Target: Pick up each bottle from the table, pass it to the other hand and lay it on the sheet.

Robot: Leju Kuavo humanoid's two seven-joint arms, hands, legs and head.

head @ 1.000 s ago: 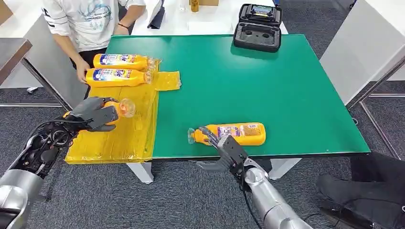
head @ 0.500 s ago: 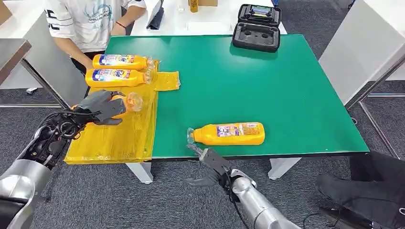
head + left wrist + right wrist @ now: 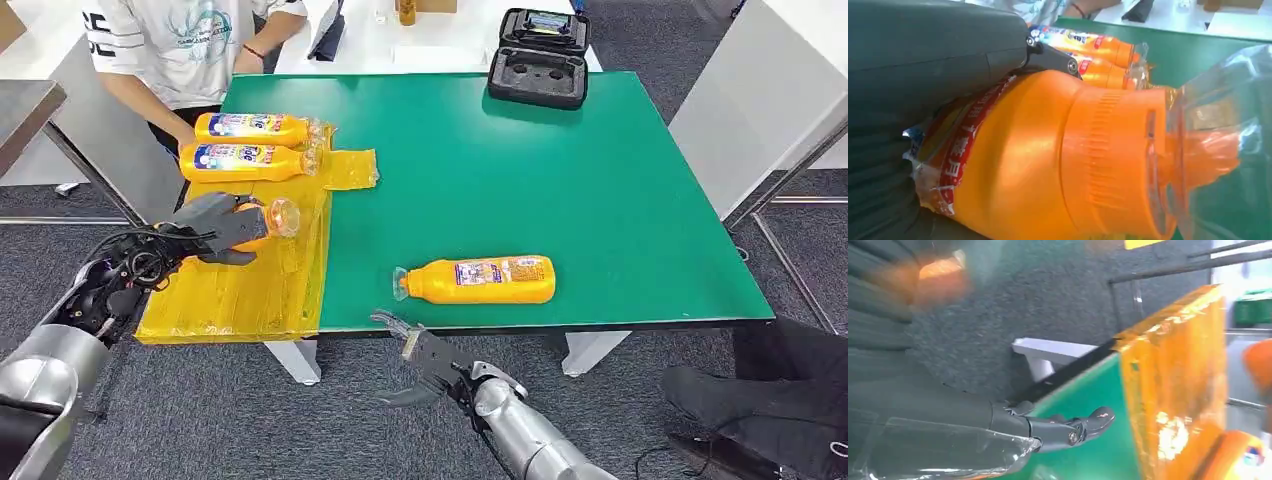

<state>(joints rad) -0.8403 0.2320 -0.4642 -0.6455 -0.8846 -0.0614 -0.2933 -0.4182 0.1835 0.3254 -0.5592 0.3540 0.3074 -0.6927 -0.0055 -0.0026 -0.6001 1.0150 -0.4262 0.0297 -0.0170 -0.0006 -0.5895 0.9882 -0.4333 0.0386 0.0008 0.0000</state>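
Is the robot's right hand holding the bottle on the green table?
No, the right hand hangs open in front of the table edge, apart from the orange bottle lying on the green table.

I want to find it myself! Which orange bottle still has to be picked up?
Look at the green table. Near its front edge, away from the yellow sheet, one orange bottle lies on its side, alone. The others lie on the sheet or sit in the robot's left hand; this one rests on bare green.

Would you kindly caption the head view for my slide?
Left hand holds an orange bottle over the yellow sheet; right hand open.
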